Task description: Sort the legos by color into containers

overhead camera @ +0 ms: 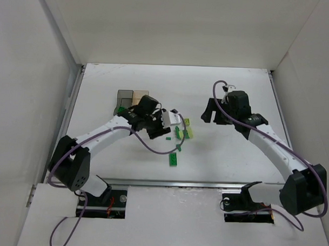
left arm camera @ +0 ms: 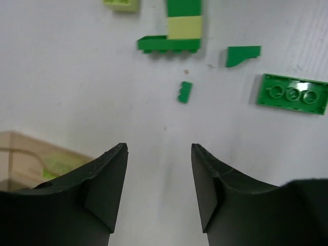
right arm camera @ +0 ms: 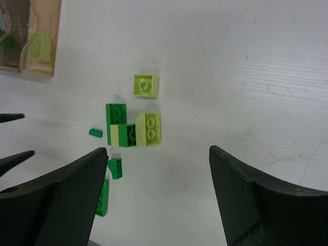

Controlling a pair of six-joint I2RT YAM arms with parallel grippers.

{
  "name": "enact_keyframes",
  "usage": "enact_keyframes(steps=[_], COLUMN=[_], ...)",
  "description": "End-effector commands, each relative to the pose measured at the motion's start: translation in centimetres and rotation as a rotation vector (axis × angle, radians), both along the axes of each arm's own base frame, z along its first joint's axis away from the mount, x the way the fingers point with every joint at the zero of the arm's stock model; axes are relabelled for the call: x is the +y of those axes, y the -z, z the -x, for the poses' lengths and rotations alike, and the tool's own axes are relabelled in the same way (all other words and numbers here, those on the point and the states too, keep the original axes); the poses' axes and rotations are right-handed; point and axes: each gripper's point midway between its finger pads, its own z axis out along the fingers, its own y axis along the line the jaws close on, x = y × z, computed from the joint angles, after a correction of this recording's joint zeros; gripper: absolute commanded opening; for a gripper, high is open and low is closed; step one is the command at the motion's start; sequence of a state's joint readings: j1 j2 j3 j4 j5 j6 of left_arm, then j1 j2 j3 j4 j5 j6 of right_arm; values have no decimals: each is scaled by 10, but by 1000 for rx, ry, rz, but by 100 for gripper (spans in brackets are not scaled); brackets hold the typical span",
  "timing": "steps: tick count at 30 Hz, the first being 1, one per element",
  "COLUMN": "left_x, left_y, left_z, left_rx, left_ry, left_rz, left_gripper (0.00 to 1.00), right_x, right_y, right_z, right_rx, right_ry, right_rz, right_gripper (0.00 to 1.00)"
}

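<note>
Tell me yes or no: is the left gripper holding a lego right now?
No, the left gripper is open, and only bare table shows in the gap.

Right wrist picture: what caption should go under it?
Open right gripper hovers over green and yellow-green legos, amber container in the corner.

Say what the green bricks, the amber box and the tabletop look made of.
Dark green brick: hard moulded plastic with a glossy finish; glare sits on its upper face. Amber box: translucent plastic, likely thin; a pale brick inside shows through it. Tabletop: white, matte and finely lined. It may be painted or laminated board; the views do not show which.
</note>
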State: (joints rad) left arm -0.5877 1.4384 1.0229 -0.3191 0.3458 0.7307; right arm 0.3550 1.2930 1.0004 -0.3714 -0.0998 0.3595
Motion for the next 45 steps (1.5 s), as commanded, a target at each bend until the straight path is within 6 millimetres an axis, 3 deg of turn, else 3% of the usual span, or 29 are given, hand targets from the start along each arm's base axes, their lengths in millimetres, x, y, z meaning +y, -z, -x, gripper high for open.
enact_keyframes(steps=[1, 6, 11, 13, 17, 24, 30, 35, 40, 45], left_x=[-24, -46, -56, -60, -59, -58, -55, -56, -53, -52], left_y=[19, 42, 52, 50, 64, 81, 90, 99, 103, 111], left_z=[23, 28, 35, 30, 20, 18, 2, 12, 17, 19], left_rx=[31, 132, 247, 224, 225, 223, 184, 217, 227, 248], left_ry=[183, 231, 242, 243, 181, 183, 117, 147, 170, 162], left_rz=[-25, -57, -53, -38, -63, -80, -111, -116, -127, -137], left_gripper=[48, 47, 45, 45, 44, 39, 31, 22, 21, 6], right_x=[-5, -14, -19, -21, -24, -23, -23, -25, -27, -27], right_y=[-10, -6, -25, -31, -39, -47, -54, -52, -51, -49], right_z=[18, 41, 55, 56, 58, 58, 58, 58, 57, 56], right_rx=[-17, -20, -61, -84, -113, -135, -154, -141, -143, -135], right_ry=[27, 39, 51, 60, 74, 87, 86, 89, 97, 97], right_rz=[-24, -20, -56, -59, -75, -99, -107, -88, -83, -79], right_gripper=[85, 85, 85, 85, 85, 85, 85, 85, 85, 85])
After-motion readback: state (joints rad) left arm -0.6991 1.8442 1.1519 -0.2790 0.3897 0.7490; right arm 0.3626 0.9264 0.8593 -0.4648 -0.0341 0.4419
